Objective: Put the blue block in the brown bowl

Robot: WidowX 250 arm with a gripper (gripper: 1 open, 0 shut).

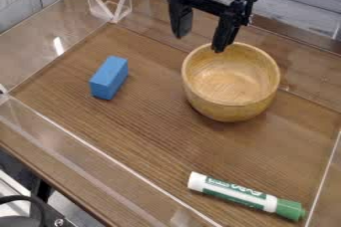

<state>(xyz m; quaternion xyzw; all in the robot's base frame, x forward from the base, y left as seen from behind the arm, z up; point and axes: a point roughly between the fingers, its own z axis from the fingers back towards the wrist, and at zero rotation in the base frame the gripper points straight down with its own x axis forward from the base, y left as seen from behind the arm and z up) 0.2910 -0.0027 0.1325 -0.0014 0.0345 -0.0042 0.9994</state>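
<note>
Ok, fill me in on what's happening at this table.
A single robot arm is working over a wooden table. Its gripper hangs open, pointing down above the far rim of the brown bowl, holding nothing. The bowl looks empty. The blue block lies untouched on the table to the bowl's left, so it is not yet in the bowl. A green-and-white marker lies near the front edge.

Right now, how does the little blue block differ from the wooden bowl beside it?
The blue block is a small, solid, bright-blue rectangle; the brown bowl is round, hollow, light-brown wood and far wider. The block lies in the open at the left, while the bowl sits at the right beneath the open gripper. Both rest on the wooden table.
</note>
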